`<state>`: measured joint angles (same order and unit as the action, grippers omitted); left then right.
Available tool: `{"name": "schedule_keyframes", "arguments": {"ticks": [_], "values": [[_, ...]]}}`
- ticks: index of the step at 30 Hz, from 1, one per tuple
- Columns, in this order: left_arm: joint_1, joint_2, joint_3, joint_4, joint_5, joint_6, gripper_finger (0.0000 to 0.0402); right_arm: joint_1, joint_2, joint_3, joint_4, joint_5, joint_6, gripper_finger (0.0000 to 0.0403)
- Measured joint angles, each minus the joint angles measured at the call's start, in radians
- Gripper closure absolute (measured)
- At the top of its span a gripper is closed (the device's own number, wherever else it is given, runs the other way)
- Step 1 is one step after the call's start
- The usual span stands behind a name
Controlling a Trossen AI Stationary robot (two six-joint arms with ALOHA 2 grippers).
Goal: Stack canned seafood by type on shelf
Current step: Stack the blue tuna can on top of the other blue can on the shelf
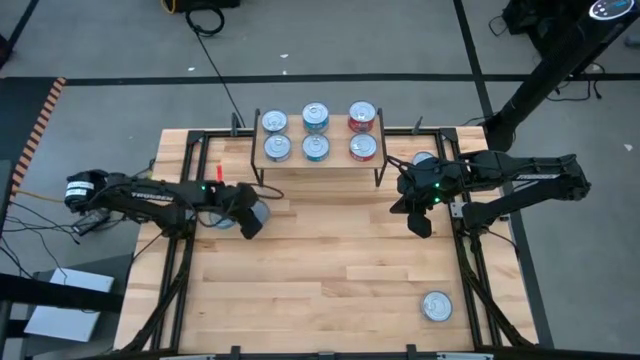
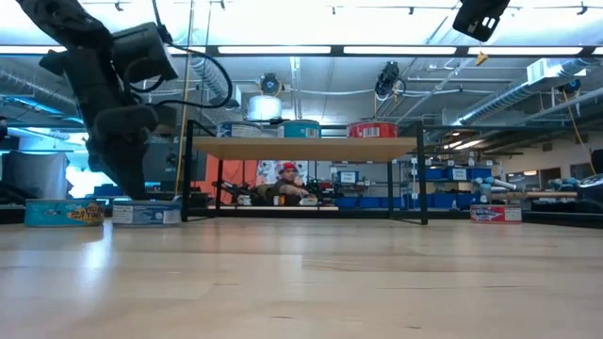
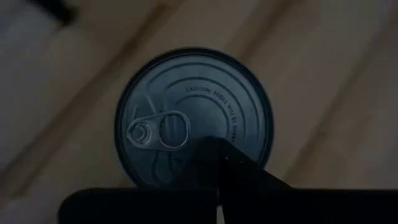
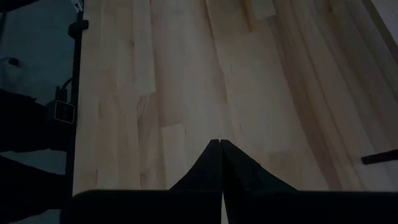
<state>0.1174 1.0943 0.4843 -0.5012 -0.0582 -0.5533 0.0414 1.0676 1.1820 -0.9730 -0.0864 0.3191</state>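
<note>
High view: I count six cans on the shelf point(image 1: 318, 160) at 12 o'clock on the table point(image 1: 330, 270), two rows of three; the red-labelled can point(image 1: 362, 116) sits at the right end. The left gripper point(image 1: 252, 216) hangs at 9 o'clock over a can point(image 1: 258, 211). The right gripper point(image 1: 420, 222) is at 3 o'clock above bare wood. One loose can point(image 1: 436, 306) lies at 5 o'clock; another point(image 1: 423, 160) is half hidden under the right arm.

Low view: left gripper point(image 2: 127, 184) down near a teal can point(image 2: 64, 212) and a grey-labelled can point(image 2: 147, 213).

Left wrist view: I see a pull-tab can top point(image 3: 194, 118) straight below; fingers point(image 3: 233, 171) pressed together, gripping nothing.

Right wrist view: fingers point(image 4: 211, 165) meet tip to tip over plain boards.
</note>
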Motion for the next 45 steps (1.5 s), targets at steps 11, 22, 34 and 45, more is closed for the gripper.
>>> {"name": "schedule_keyframes", "arguments": {"ticks": [11,22,34,45], "values": [[-0.183,0.025,-0.002,0.237,-0.063,-0.121,0.0401,0.000,0.000,0.000,0.000,-0.003,-0.015,0.0398],[-0.276,0.092,0.247,-0.139,-0.460,-0.324,0.0401,0.004,0.000,0.000,-0.001,-0.014,-0.051,0.0398],[-0.237,0.116,0.107,-0.283,-0.363,-0.516,0.0401,0.005,0.000,0.000,0.019,0.044,-0.026,0.0398],[-0.238,0.146,0.033,0.097,-0.352,-0.320,0.0401,0.064,0.026,0.000,0.087,0.126,0.060,0.0398]]}}
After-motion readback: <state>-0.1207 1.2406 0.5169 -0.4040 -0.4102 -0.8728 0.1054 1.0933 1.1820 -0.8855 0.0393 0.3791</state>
